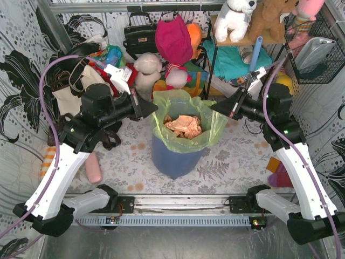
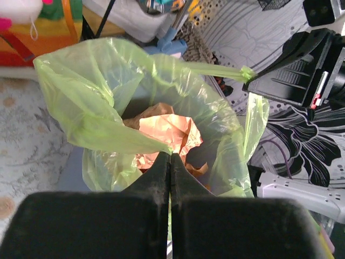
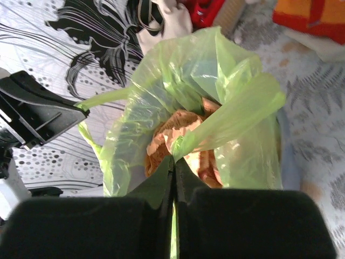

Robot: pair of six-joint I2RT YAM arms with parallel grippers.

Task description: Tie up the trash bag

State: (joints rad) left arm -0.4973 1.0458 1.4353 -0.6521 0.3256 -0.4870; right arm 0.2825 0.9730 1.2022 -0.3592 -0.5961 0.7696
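Observation:
The light-green translucent trash bag lines the blue-grey round bin at the table's middle, with tan crumpled scraps inside. My left gripper is shut on the bag's left rim. My right gripper is shut on the bag's right rim. In the left wrist view my fingertips pinch a stretched green flap, and the right gripper holds a taut green strip. In the right wrist view my gripper pinches a green flap of the bag.
A cream tote bag, black handbag, plush toys and a magenta cloth crowd the back. A shelf stands back right. A pink object lies at the left, and a wire basket hangs at the right.

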